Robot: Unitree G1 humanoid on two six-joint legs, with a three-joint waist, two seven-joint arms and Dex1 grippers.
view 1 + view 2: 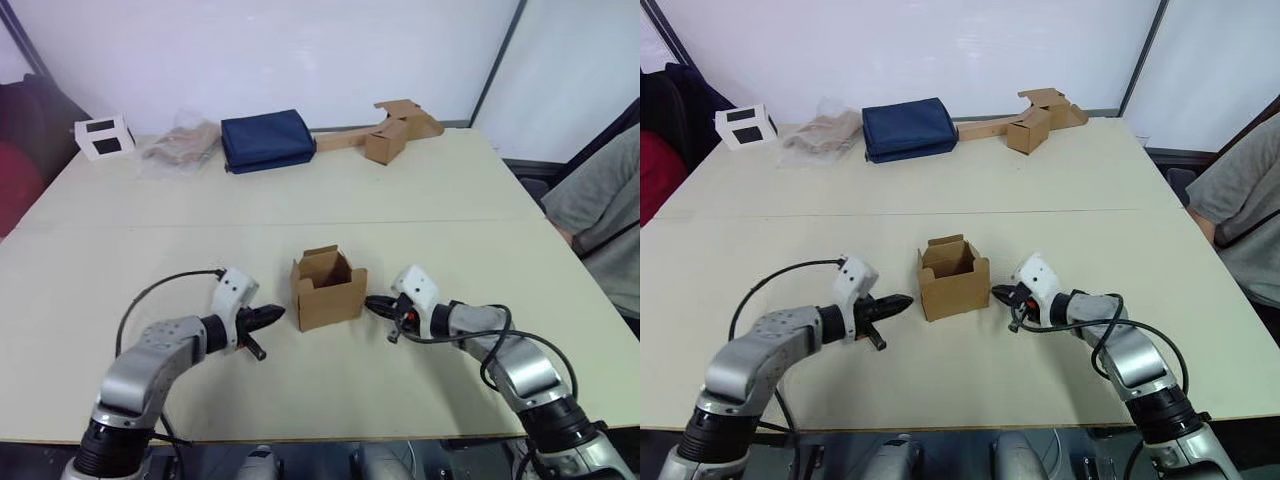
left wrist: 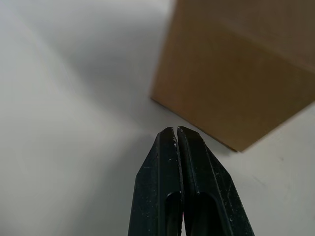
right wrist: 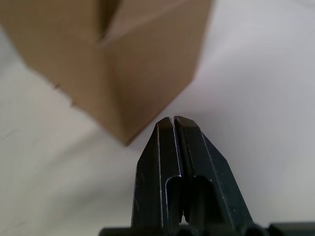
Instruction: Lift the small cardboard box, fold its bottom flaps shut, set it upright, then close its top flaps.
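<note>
Small cardboard box [image 1: 328, 290] standing on the desk [image 1: 300, 200], squarely between the two arms, open end up with its top flaps [image 1: 322, 262] raised. Left gripper [image 1: 268, 317] just beside the box's left wall, fingers pressed together, holding nothing, tips pointing at the lower corner. Right gripper [image 1: 372, 303] just beside the right wall, likewise fully closed and empty, tips aimed at the near bottom edge. Neither touching the cardboard, as far as can be told from the wrist views. About equally near on both sides, the right perhaps a shade closer. No clear long axis to the box: roughly cube-like, set slightly askew to the desk edge. Judged: lifting not yet begun; likely calls for squeezing in from both sides. No brand, label or readable writing on the box.
</note>
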